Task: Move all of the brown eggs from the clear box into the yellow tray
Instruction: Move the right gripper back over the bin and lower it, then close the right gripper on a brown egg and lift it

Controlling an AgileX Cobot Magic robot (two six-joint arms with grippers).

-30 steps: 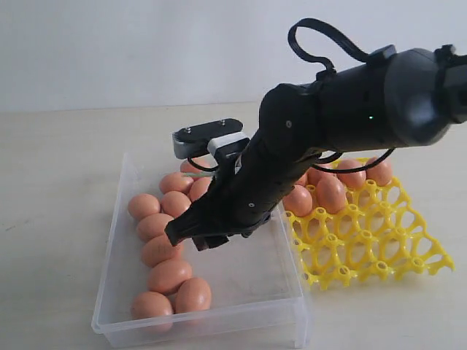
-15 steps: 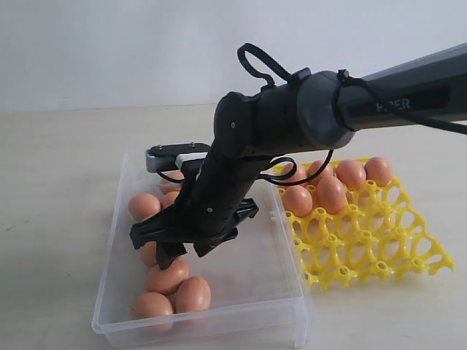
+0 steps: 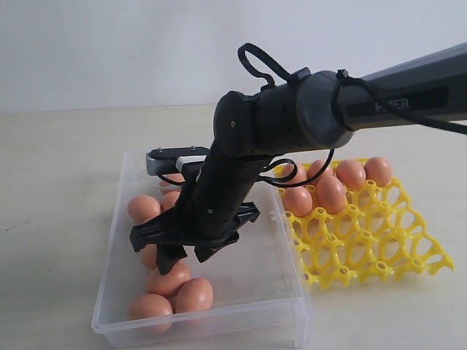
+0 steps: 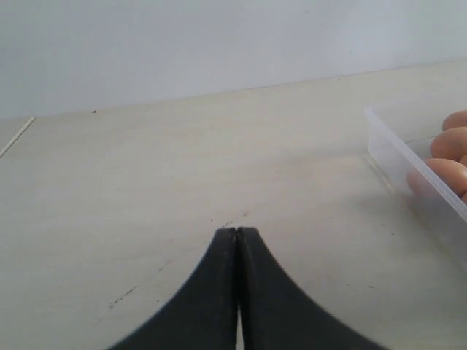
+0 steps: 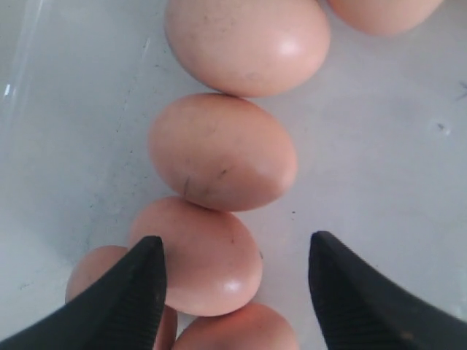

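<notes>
The clear box (image 3: 284, 292) holds several brown eggs (image 3: 144, 208) along its left side. My right gripper (image 3: 182, 257) reaches across into the box and hangs open just above the eggs near the front left. In the right wrist view the right gripper (image 5: 237, 244) has its jaws wide apart, and one egg (image 5: 197, 255) lies between them, close to one fingertip (image 5: 152, 248); another egg (image 5: 222, 152) lies beyond it. The yellow tray (image 3: 372, 244) on the right carries several eggs (image 3: 330, 193) in its back cups. My left gripper (image 4: 237, 232) is shut over bare table, beside the clear box (image 4: 405, 164).
The right arm's dark body (image 3: 292, 124) spans the box and hides several eggs at its back. The beige tabletop (image 3: 58, 182) surrounds the box and the tray. A pale wall (image 3: 146, 44) runs behind. The tray's front cups (image 3: 379, 270) hold nothing.
The right arm has swung left from the box's middle and dropped lower over the front-left eggs, jaws staying open. In the last half second it barely moved.
</notes>
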